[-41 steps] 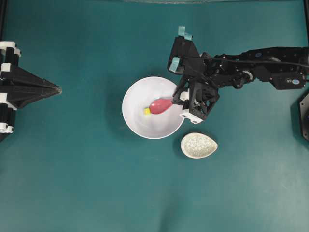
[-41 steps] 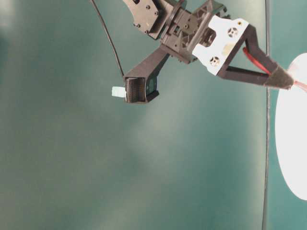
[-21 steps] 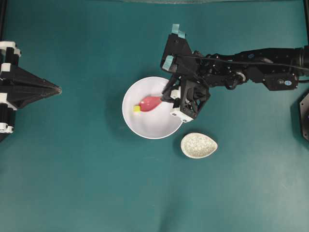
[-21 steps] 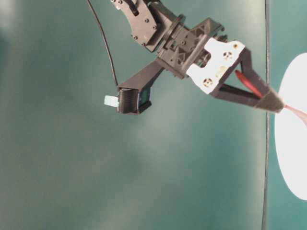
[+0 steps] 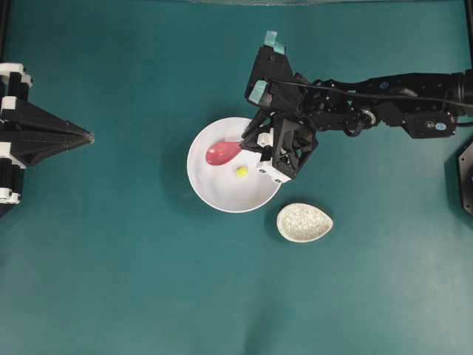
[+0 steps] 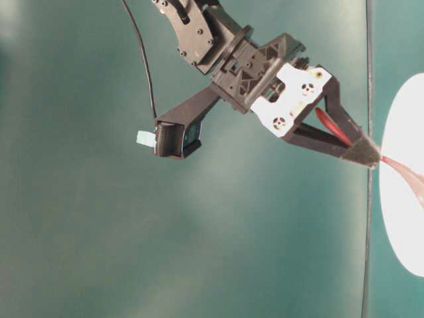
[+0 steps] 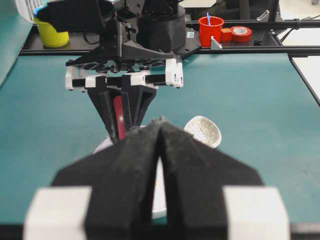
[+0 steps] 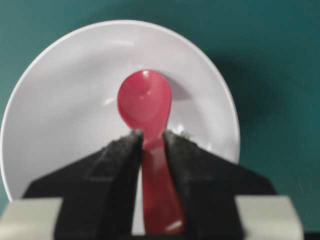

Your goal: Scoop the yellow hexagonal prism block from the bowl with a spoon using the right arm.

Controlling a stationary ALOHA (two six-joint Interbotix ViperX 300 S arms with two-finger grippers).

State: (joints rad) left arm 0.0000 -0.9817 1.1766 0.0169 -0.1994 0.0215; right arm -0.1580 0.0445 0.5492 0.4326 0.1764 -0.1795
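The white bowl sits mid-table. The yellow block lies loose on the bowl's floor, just below the spoon's neck and not in the scoop. My right gripper is shut on the handle of the red-pink spoon, whose empty scoop rests in the bowl's upper left part. In the right wrist view the gripper clamps the spoon over the bowl; the block is hidden there. My left gripper is shut and empty at the left edge, and shows shut in its wrist view.
A small speckled egg-shaped dish lies just right of and below the bowl, and shows in the left wrist view. A red cup and tape roll stand on a rail beyond the table.
The spoon pushed the block leftward across the bowl. The scoop then swung toward the bowl's upper left, and the block slipped free and now lies right of the scoop.
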